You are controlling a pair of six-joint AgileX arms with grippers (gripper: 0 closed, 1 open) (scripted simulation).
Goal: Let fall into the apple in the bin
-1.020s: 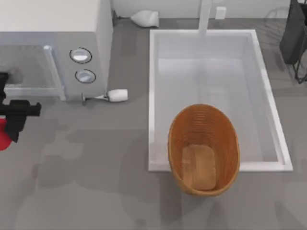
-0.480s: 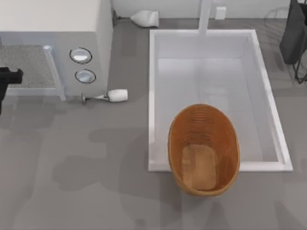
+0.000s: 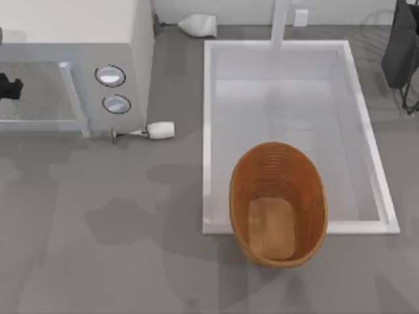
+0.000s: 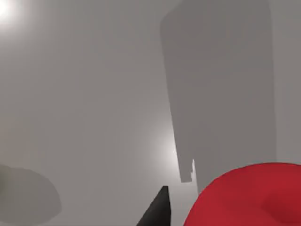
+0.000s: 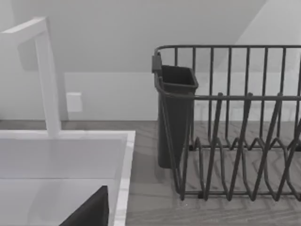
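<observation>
The apple (image 4: 249, 197) is a bright red ball, seen close up in the left wrist view against one black finger (image 4: 157, 213) of my left gripper, which is shut on it. A dark piece of my left arm (image 3: 6, 86) shows at the top view's left edge, over the microwave's front. The bin (image 3: 278, 203) is an oval orange-brown wicker basket with a lighter flat bottom. It sits across the front rim of the white basin, right of centre and far from the left arm. A dark finger (image 5: 91, 212) of my right gripper shows near the basin's back corner.
A white rectangular basin (image 3: 208, 131) with a faucet (image 3: 280, 23) fills the right half. A microwave (image 3: 72, 65) stands at the back left, with a tipped wine glass (image 3: 147, 131) beside it. A black dish rack (image 5: 225, 122) stands at the back right.
My left gripper has moved toward the back along the left edge, taking the apple off the table. The basket and the right arm have not moved.
</observation>
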